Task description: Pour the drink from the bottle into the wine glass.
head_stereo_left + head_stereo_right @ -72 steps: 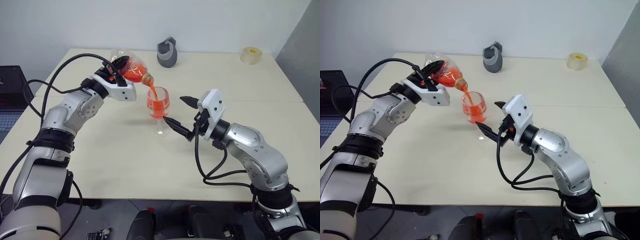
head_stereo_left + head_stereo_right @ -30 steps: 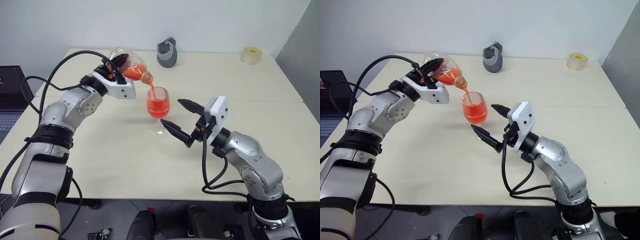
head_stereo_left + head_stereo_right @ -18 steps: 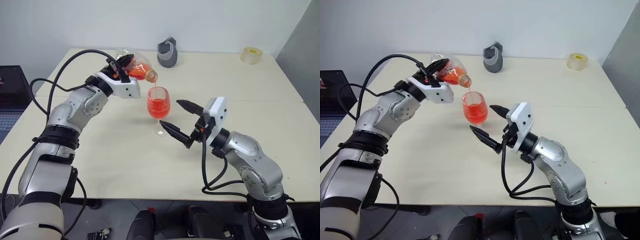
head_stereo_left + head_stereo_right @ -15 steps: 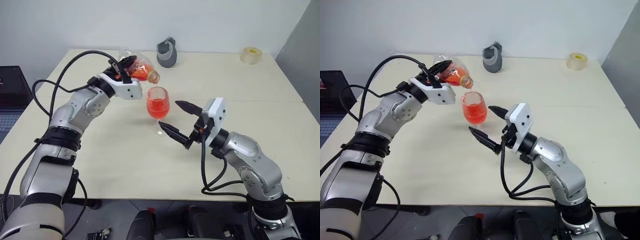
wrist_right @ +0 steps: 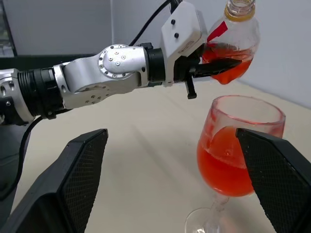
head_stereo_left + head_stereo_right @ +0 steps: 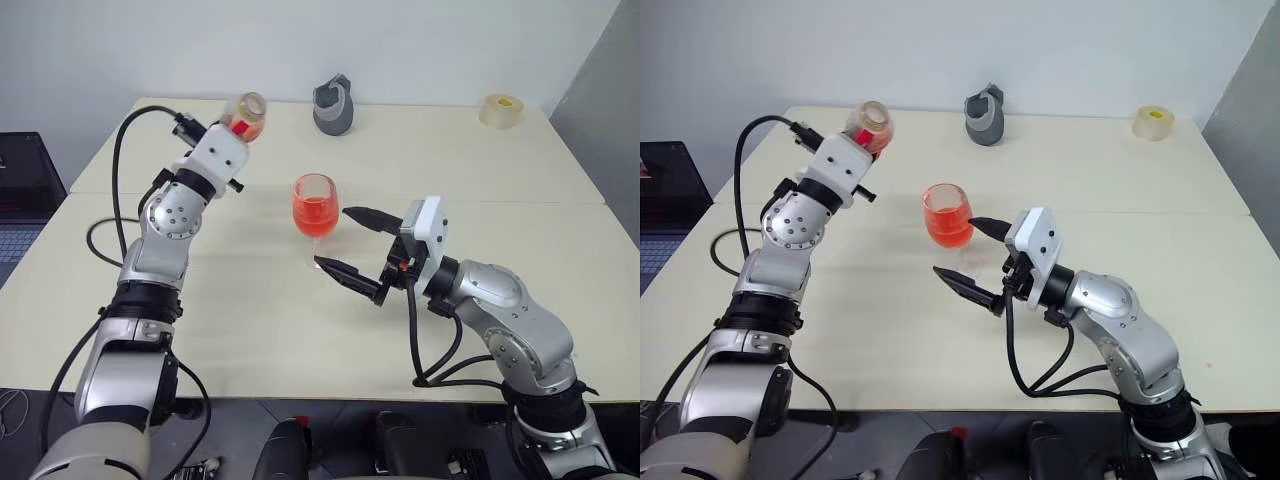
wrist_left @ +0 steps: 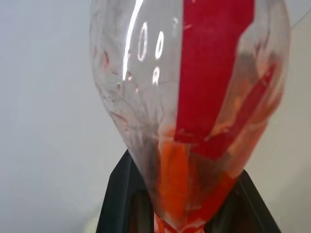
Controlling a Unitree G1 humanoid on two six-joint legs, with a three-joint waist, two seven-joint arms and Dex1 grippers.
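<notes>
the left gripper (image 6: 862, 130) is squeezing the bottle (image 6: 869, 122) tight and has just tipped it back up, so its mouth is now pointing up and no drink is coming out. a moment ago the bottle was leaning over the wine glass (image 6: 316, 205) and pouring. now it is pulled away to the left side, well apart from the glass. a little drink (image 5: 228, 64) is sitting in the bottom of the bottle. the wine glass is standing upright on the table (image 6: 520, 170), more than half full of red drink. the right gripper (image 6: 357, 242) is waiting just beside the glass with its fingers spread wide, holding nothing. the pouring looks done, so the bottle probably needs setting down next.
</notes>
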